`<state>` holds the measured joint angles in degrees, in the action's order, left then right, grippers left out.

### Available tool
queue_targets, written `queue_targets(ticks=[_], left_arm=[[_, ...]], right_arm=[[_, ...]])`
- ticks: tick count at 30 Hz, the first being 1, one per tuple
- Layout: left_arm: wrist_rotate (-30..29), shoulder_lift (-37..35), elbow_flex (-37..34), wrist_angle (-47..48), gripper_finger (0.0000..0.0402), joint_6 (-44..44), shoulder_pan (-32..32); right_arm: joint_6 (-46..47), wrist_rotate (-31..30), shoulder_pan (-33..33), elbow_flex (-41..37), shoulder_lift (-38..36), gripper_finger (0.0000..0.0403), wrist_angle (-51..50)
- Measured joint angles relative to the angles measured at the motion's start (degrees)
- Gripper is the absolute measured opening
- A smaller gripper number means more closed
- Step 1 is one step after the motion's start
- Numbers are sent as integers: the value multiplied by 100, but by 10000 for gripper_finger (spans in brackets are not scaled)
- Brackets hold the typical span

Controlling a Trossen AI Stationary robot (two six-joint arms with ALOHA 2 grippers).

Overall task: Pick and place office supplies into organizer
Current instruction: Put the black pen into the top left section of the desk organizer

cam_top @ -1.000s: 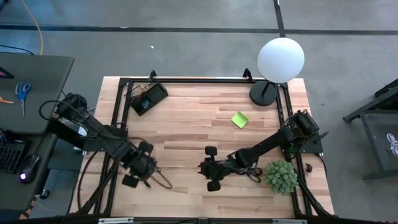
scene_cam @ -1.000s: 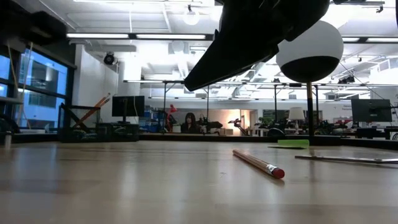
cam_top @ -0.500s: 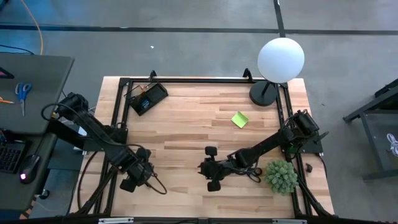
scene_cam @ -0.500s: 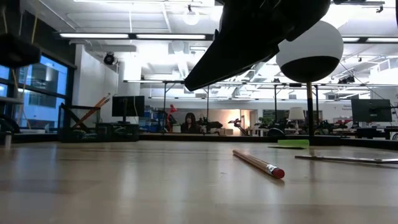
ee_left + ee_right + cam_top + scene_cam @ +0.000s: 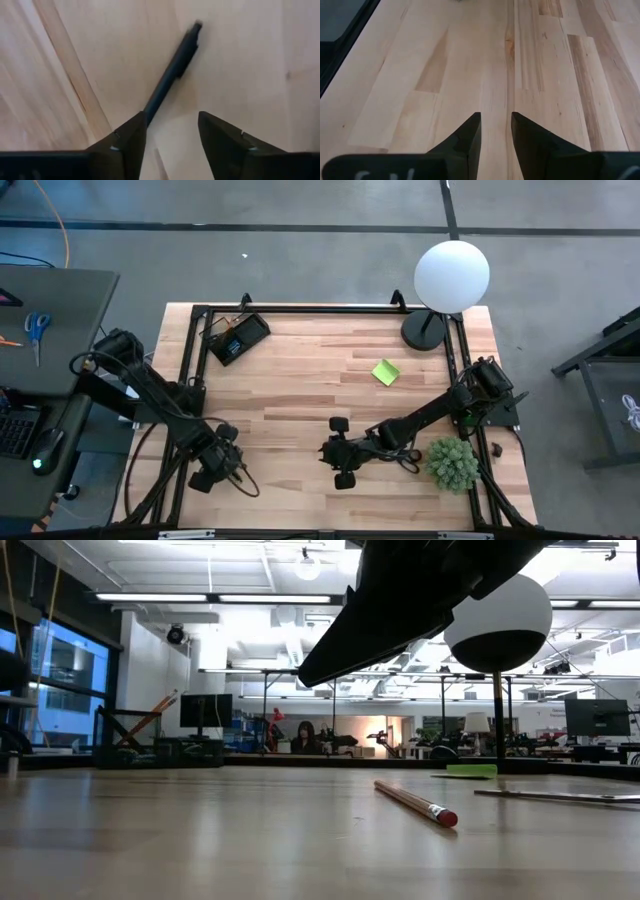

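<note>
Down at the near-left corner of the worktop, the left claw hangs low over the wood with its two fingers parted and nothing between them. A black pen lies flat on the boards just ahead of it, its near end running in beside one finger; whether pen and finger touch cannot be told.

Toward the middle of the near edge, the right claw is also low over bare planks, its fingers a narrow gap apart and gripping nothing. Just beside that arm, at the near-right edge, stands a small green bushy plant.

Farther back, a lime-green sticky-note pad lies on the wood right of centre, well apart from both claws. From table height a red-tipped pencil lies on the boards, with the pad a thin green strip behind it.

At the far-left corner sits the organizer, a small black tray turned at an angle; what is in it is too small to make out. At the far-right corner stands a lamp with a white globe on a round black base.
</note>
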<state>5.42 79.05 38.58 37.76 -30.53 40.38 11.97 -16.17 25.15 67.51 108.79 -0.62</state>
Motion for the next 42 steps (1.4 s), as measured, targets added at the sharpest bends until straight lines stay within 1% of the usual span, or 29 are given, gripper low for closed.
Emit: queue_targets(ticks=[4, 9, 14, 18, 22, 28, 30, 33, 42], left_arm=[[-336, 2, -152, -51, 149, -2, 203], [-767, 2, -181, -25, 155, 5, 252], [-796, 51, -181, 64, 170, 158, 250], [-666, 359, -183, 23, 174, 225, 249], [-686, 688, -130, -13, 175, 341, 248], [-866, 671, -138, 73, 171, 331, 247], [-881, 667, -142, 56, 161, 333, 247], [-921, 667, -149, 15, 134, 336, 247], [-1084, 710, 37, 12, 26, 335, 245]], right_arm=[[-32, 8, 0, 0, 0, 99, 2], [-42, 10, 0, 0, 0, 99, 3], [-43, 10, 0, 0, 0, 99, 4], [-44, 12, 0, 0, 0, 99, 2], [-46, 14, 0, 0, 0, 99, -5], [-46, 13, 0, 0, 0, 99, -46], [-46, 12, 0, 0, 0, 99, -43], [-46, 12, 0, 0, 0, 99, -46], [-42, 14, 2, 0, 0, 99, -42]])
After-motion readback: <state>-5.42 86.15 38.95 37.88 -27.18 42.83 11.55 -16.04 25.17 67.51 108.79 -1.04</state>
